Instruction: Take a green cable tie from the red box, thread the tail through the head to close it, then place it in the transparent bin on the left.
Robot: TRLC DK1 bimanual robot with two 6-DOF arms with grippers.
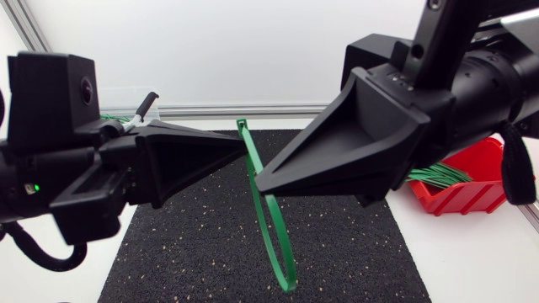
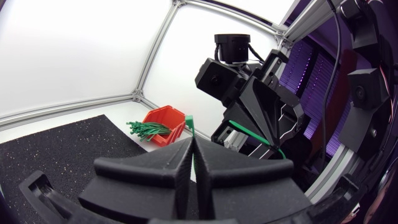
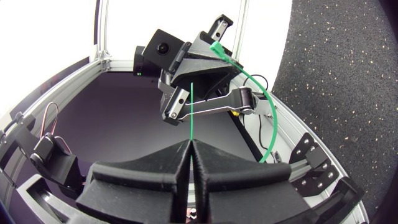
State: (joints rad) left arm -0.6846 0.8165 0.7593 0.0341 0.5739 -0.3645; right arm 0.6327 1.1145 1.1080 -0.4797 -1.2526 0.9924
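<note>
Matte black and wedge-fingered, the left gripper point(image 1: 242, 153) is clamped on the slim green plastic cable tie point(image 1: 274, 227) just below its square head point(image 2: 188, 121), which pokes out past the fingertips. The matching right gripper point(image 1: 259, 187) is pinched tight on the tail point(image 3: 193, 106), a thin strip standing straight out from between its fingers towards the left gripper. Between the two, the strap hangs in a long loop over the speckled black rubber mat point(image 1: 194, 252).

The tail is not yet threaded, I judge. In the right wrist view its tip points beside the head, not at the slot.

- **Missed slot:** pushed forward on this line, the tip would likely butt against the left finger and buckle, since the free length is thin and whippy.
- **Twisted head:** the bowed strap is springy, so any twist in it could turn the head and present the wrong face. The ratchet would then not lock.
- **Lost grip:** if either grip slackens, the loop could spring open and the tie drop to the mat.

The open-fronted red plastic box point(image 1: 467, 181) of spare ties sits well apart, under the right arm. I cannot make out the transparent bin behind the left arm.
</note>
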